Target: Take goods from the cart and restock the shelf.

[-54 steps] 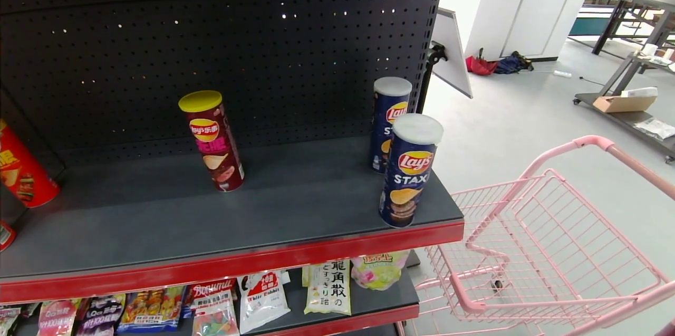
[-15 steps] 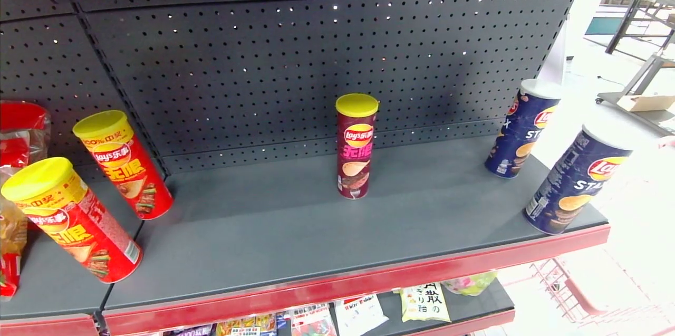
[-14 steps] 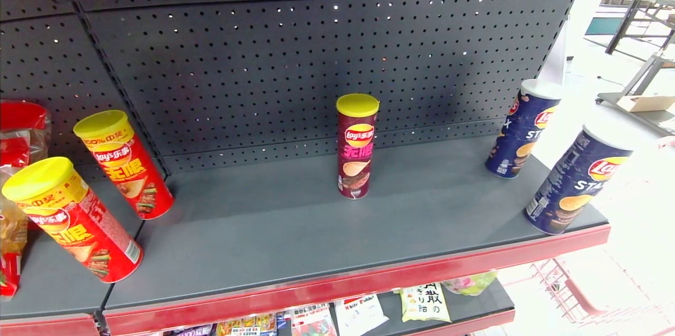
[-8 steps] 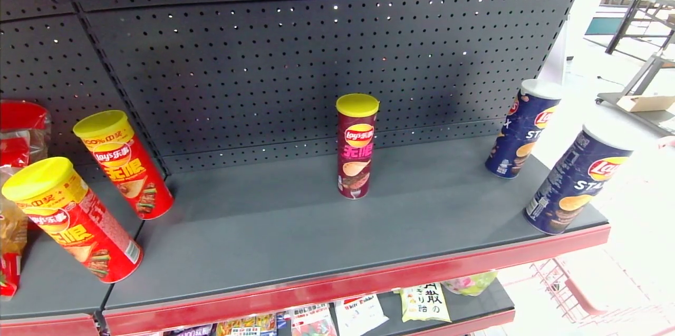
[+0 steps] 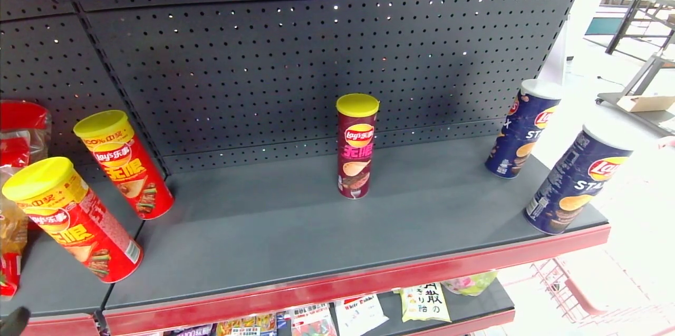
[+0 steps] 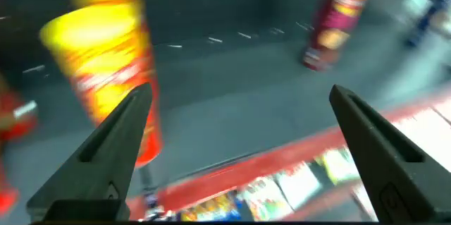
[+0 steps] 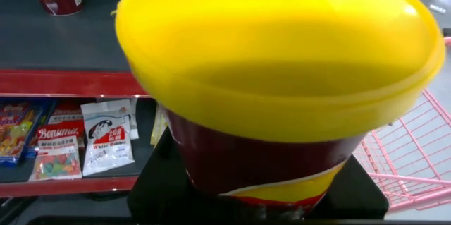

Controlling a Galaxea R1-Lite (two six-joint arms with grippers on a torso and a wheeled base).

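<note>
Five chip canisters stand on the shelf [image 5: 295, 241] in the head view. Taking the shelf board as the dial, two red canisters with yellow lids sit at 9 o'clock, the rear one [image 5: 124, 164] near the pegboard back and the front one [image 5: 68, 220] near the red edge, apart from each other. One maroon canister [image 5: 357, 146] with a yellow lid stands upright, alone, close to the centre. Two blue canisters with white lids are at 3 o'clock: the rear blue one [image 5: 522, 130] is by the back wall and the front blue one [image 5: 577, 180] is at the shelf's front corner. Several snack bags [image 5: 424, 301] lie on the lower level at 6 o'clock.

A sixth can, the held canister [image 7: 282, 63], is in the right gripper [image 7: 257, 207]. Its yellow lid faces the wrist camera and the dark body is clamped low down. It hangs in front of the lower level, with the pink cart [image 7: 416, 161] just beside it.

The left gripper [image 6: 239, 91] is spread wide, with nothing between its fingers and touching nothing. It faces the shelf, and the view is blurred.
</note>
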